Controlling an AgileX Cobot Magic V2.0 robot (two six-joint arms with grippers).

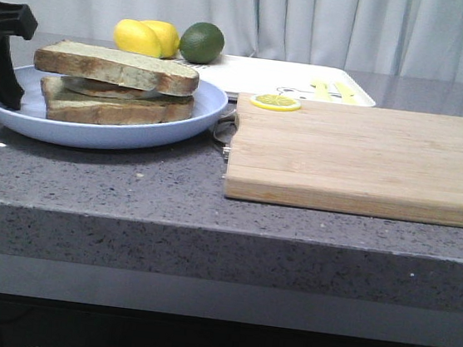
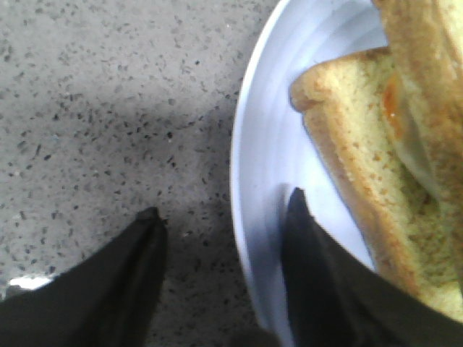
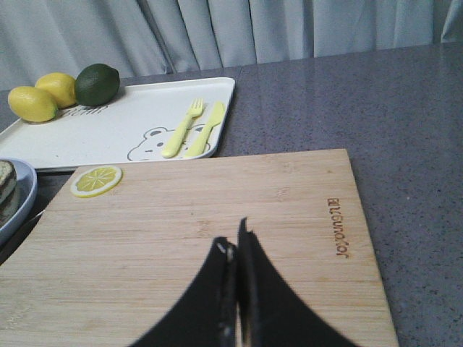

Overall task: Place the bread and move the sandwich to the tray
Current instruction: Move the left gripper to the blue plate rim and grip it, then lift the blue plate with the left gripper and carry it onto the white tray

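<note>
The plain square toast slice with the brown crust (image 1: 114,65) sits on top of the stack now, so the bread part looks done: below it lies the egg layer, then another slice, and the whole brown-crusted sandwich (image 1: 115,89) rests on the round pale blue plate (image 1: 210,108) near the desk's left end. In the left wrist view a trace of orange yolk shows between the slices.

What's left, by my reckoning, is the bigger half: the sandwich has to go across to the flat white rectangular tray (image 1: 251,75) at the back edge of the desk, behind the bamboo cutting board (image 1: 367,155). Nothing of the sandwich is on it yet; it carries a yellow toy fork and knife (image 3: 192,130), two yellow lemons (image 1: 147,36) and a dark green lime (image 1: 202,42) at its far corner.

The left gripper (image 2: 221,238) hangs with its dark fingers half open, one over the grey speckled desk and one inside the plate's rim, just beside the lower slice, holding nothing. The right gripper (image 3: 236,238) hovers over the board with its tips pressed together, empty. A lemon slice (image 1: 275,102) lies on the board's back left corner.
</note>
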